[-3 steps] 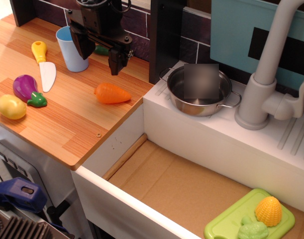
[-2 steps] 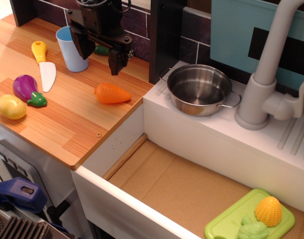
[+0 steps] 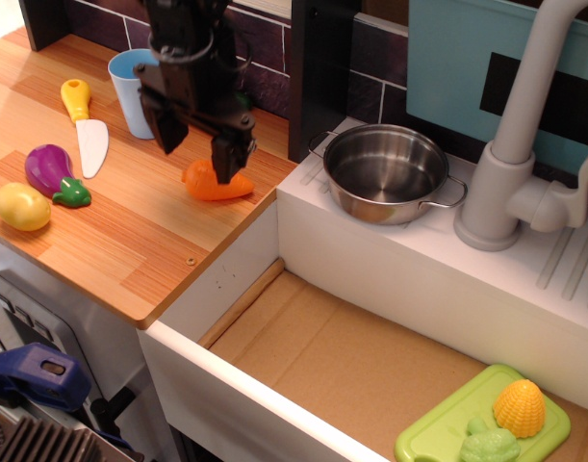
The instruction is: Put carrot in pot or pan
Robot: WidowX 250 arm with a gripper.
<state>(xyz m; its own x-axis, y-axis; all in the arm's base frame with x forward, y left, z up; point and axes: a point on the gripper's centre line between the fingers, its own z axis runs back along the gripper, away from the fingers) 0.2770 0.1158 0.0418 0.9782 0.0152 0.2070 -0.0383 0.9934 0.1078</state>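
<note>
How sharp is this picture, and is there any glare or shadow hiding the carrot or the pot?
In the single observation.image view, the scene looks sharp, with slight motion blur on the gripper; the pot shows bright reflections on its rim and inner wall but reads clearly; the carrot is glossy with small highlights, partly covered by a gripper finger rather than by shadow; lighting is soft and even.
</note>
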